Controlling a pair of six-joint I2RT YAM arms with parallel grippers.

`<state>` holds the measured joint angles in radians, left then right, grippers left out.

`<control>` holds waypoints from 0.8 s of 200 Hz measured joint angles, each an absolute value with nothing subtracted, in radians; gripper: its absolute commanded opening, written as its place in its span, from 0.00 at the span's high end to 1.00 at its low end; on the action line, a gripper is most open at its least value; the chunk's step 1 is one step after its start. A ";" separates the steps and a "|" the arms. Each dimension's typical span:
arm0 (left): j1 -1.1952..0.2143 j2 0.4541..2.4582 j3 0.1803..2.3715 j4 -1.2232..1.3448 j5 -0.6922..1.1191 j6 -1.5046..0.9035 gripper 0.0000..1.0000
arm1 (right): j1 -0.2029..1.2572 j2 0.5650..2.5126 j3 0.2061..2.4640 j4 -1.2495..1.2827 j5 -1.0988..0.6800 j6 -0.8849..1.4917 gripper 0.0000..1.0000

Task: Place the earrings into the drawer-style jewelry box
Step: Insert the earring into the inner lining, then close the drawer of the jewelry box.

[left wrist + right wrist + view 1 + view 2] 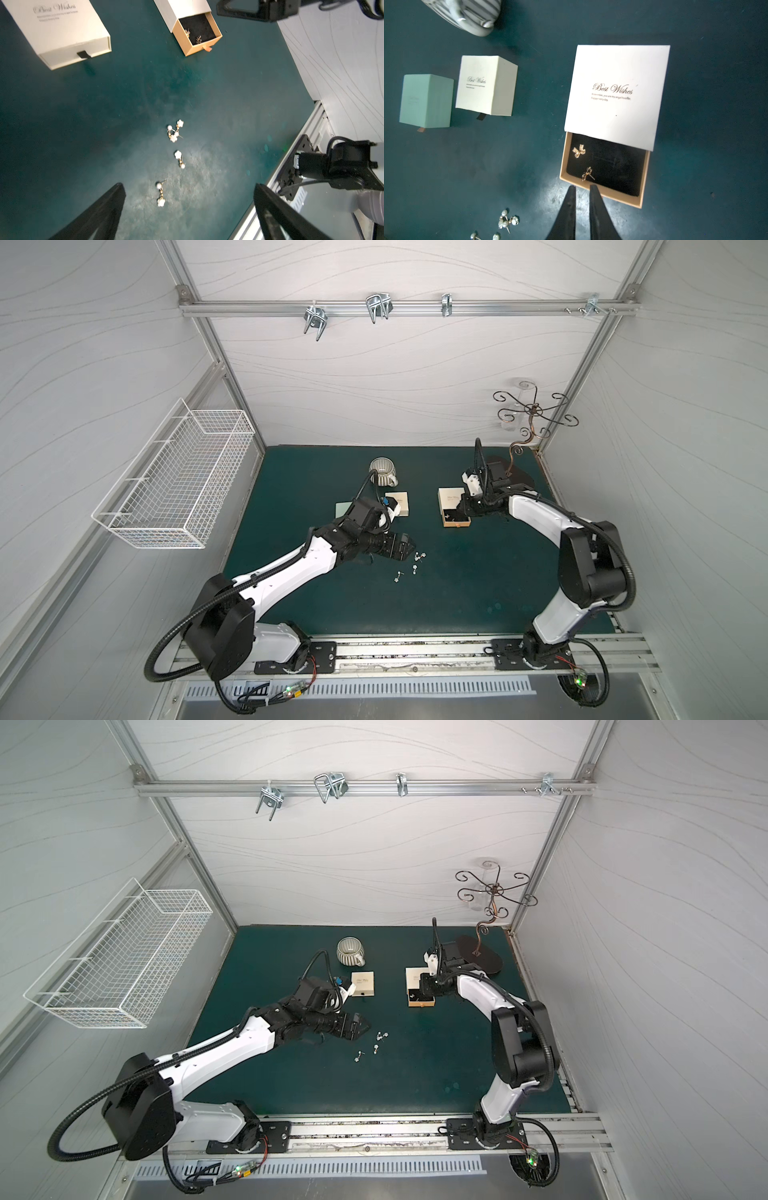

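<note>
Partly done, judging by two earrings inside the open drawer and four or so pearl ones loose on the table near the wide-open, empty left hand, with the right hand barely parted, gripping nothing, over the drawer's front edge.

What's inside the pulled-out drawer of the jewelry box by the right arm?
Two gold bow-shaped earrings lie on the black lining of the drawer. Its rear part sits under the white sleeve, so anything there is hidden.

Matt cardboard jewelry box, glossy earrings
</note>
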<state>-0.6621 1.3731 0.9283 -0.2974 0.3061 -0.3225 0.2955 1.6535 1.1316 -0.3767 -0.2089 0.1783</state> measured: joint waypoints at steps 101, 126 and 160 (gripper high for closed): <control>-0.579 1.945 1.545 -0.320 0.387 -0.278 0.01 | 0.293 1.439 0.723 -0.130 -0.221 0.248 0.84; -0.564 2.079 1.711 -0.338 0.422 -0.272 0.01 | 0.293 1.436 0.690 -0.071 -0.221 0.248 0.84; -0.553 2.210 1.888 -0.323 0.472 -0.281 0.01 | 0.293 1.439 0.680 -0.002 -0.221 0.248 0.84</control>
